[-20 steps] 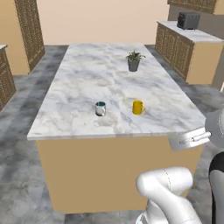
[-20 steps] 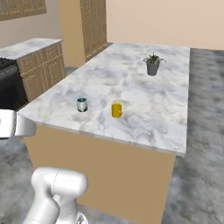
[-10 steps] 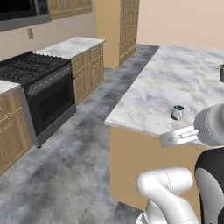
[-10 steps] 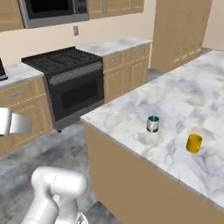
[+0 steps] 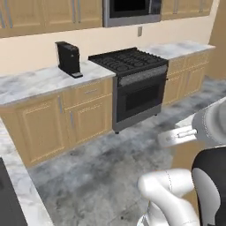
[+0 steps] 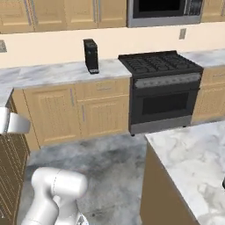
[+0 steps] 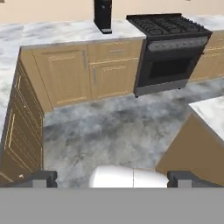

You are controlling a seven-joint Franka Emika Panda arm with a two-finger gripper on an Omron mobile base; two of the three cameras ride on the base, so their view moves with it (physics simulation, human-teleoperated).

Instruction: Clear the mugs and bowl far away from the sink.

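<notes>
The mugs and the bowl are out of view. A dark patch (image 5: 6,196) is set into the marble counter at the lower left of the left base view; too little of it shows to tell whether it is the sink. My gripper (image 7: 113,178) is open, its two dark fingertips (image 7: 43,176) standing far apart at the bottom of the hand view with nothing between them. It hangs above the grey floor and points toward the cabinets. The white hand (image 5: 177,135) juts left from the arm in the left base view.
A black stove (image 6: 163,90) stands in the back wall's counter run, with a black coffee machine (image 6: 91,56) to its left. Wooden cabinets (image 7: 24,113) line the left side. The marble island corner (image 6: 193,154) is at lower right. Grey floor (image 7: 113,127) lies between.
The whole picture has swung: the base has turned from the island toward the stove wall, so the two mugs have passed out of the views. The gripper stays open.
</notes>
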